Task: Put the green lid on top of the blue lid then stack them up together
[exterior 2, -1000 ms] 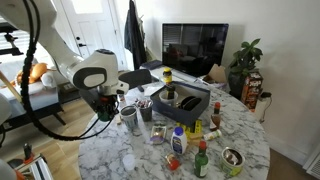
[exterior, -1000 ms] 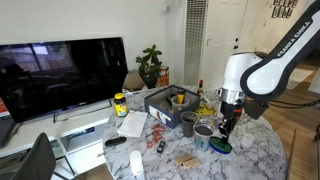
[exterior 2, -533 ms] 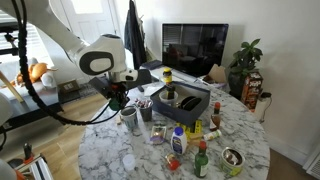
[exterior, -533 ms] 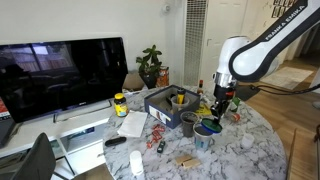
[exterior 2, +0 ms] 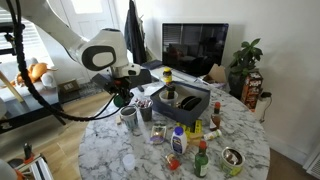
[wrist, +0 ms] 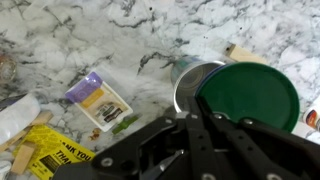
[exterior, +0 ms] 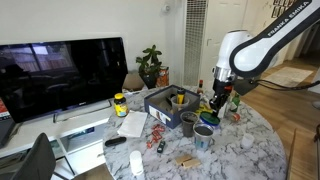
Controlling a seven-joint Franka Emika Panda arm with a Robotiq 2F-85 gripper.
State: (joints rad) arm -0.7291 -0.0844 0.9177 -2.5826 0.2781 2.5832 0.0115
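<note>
**Pincer closed on the rim of the green lid, above the desk**

Wrist view. Your pincer (wrist: 205, 122) enters from the bottom edge with its jaws drawn together and no gap showing. The green lid (wrist: 250, 95) lies flat ahead of the tips and to their right. Its near left rim meets the tips, so the jaws appear to pinch it by that edge, with the rest of the disc projecting away from you. Being round, it has no long axis to align. Beneath its left part shows the rim of a grey metal cup (wrist: 186, 80) standing on the marble desk (wrist: 110, 35). The lid overlaps the cup's mouth but sits off centre, toward the right.

Exterior views. In both, the pincer (exterior: 219, 106) (exterior 2: 122, 97) hangs clear above the desk. The green lid shows there as a disc just under the tips.

The blue lid's edge shows in the wrist view, under the green lid's left rim. A small blue patch (exterior: 207, 128) just below the pincer in the exterior views fits it.

Judgement. The carry is in hand and the placing is not yet done. The coming move turns on the offset between the disc's centre and the tips. Bring the disc's centre, not the pincer, over the spot where the lids are to rest, and hold it level as you lower.
</note>
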